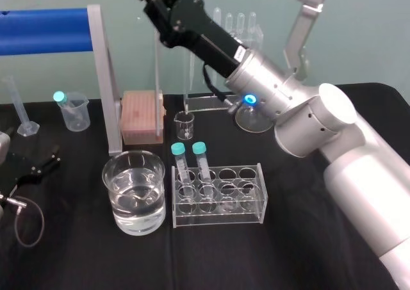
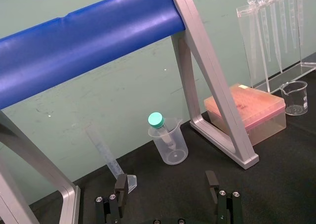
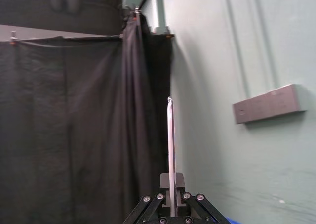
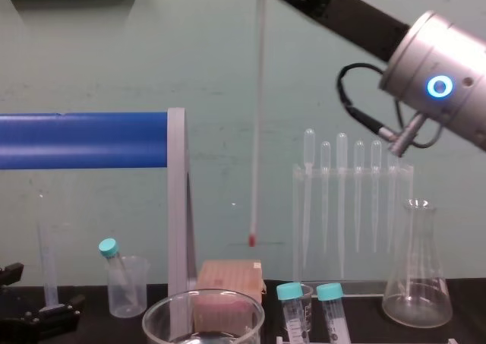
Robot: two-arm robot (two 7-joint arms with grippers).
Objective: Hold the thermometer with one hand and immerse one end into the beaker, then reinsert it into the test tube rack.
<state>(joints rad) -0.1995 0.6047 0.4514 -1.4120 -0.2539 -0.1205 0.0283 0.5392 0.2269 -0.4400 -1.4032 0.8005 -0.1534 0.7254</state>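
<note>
We start w/ the black tabletop. On it the blue-bar frame stands at the left rear, and the right arm reaches up and across from the right. The beaker, part-filled w/ clear liquid, sits near the front. Just beside it on its right is the test tube rack, w/ two teal capped tubes in its back row. The thermometer hangs upright, high up, w/ its red tip well above the tabletop. In the chest view the tip is in front of the pink tip box, i.e. above the beaker's right rim and not over the middle of its mouth. The right end effector is pinching the rod partway up, w/ a length sticking out above the pinch. The left end effector is parked low at the left, fingers spread, holding nothing. We judge the dip not yet begun. Risks: the rod is thin glass w/ a long free length, so a fast move toward the beaker could swing the tip into the frame's upright or the beaker rim. Lowering too far could knock the tip on the glass bottom. A smooth rod may also slide in the pinch. Later, the rack holes look wide for the rod but the capped tubes stand close, so poor alignment could jam or snap it.
</note>
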